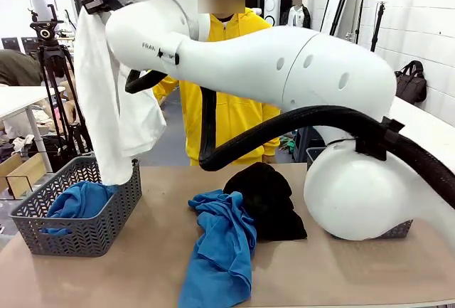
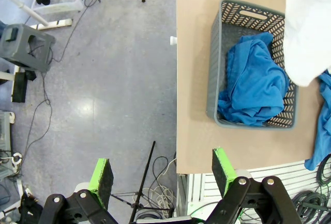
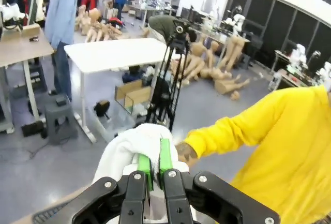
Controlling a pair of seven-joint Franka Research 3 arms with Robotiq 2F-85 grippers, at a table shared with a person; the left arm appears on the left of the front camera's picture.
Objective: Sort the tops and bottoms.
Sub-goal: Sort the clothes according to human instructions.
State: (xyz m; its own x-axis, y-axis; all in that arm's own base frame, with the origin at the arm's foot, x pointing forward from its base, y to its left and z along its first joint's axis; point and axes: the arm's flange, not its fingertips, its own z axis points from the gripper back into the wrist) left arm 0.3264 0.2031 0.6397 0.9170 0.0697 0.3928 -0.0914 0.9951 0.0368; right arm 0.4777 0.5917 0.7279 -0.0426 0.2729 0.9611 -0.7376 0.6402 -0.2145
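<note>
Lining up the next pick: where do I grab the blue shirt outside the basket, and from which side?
Take the blue shirt at the raised folds of its near half, coming straight down, probably from the robot's left. It lies as a crumpled strip toward the near edge, and its far end touches the black garment on its right.

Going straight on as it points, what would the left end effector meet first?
The left end effector would probably meet bare floor beside the table; depth is unclear, so it might clip the edge.
</note>
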